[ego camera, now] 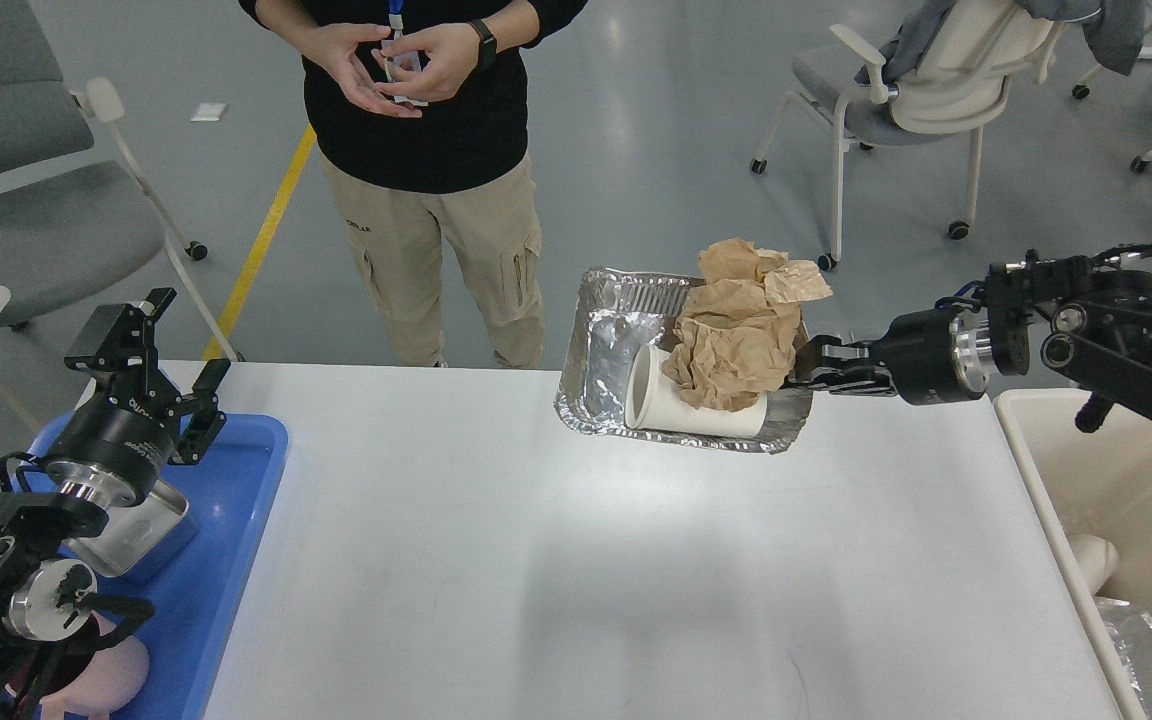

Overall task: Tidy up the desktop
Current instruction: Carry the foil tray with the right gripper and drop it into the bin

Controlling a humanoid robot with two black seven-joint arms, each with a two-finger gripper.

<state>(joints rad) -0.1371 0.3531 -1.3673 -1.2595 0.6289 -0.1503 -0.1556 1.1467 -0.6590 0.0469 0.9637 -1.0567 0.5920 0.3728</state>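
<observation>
Large white matte tabletop (536,560) fills the lower and middle view, bare across its centre and near edge.

Right claw (808,366) reaching in from the right, pinching the right rim of a crinkled silver foil tray (604,350). Tray tilted, its left side lowest, at the far edge of the tabletop; held up well clear of the surface. Inside the tray: white paper cup (686,412) lying on its side, mouth facing left, and a wad of crumpled brown paper (736,335) heaped over the cup and rising above the tray rim.

Left claw (149,350) above the far-left corner of the tabletop, fingers spread, nothing between them. Below and beside it, blue plastic tray (236,500) on the left end of the tabletop, holding a shallow square steel dish (141,535) partly hidden by the left arm, and a pink cup (116,680) largely covered by the arm's lower joints.

Cream plastic bin (1126,480) just beside the right edge of the tabletop, under the right arm; crumpled foil visible in its bottom.

Person in black top and khaki trousers (436,200) standing beyond the far edge, near the foil tray. Office chairs on the grey floor behind, well apart from the tabletop.
</observation>
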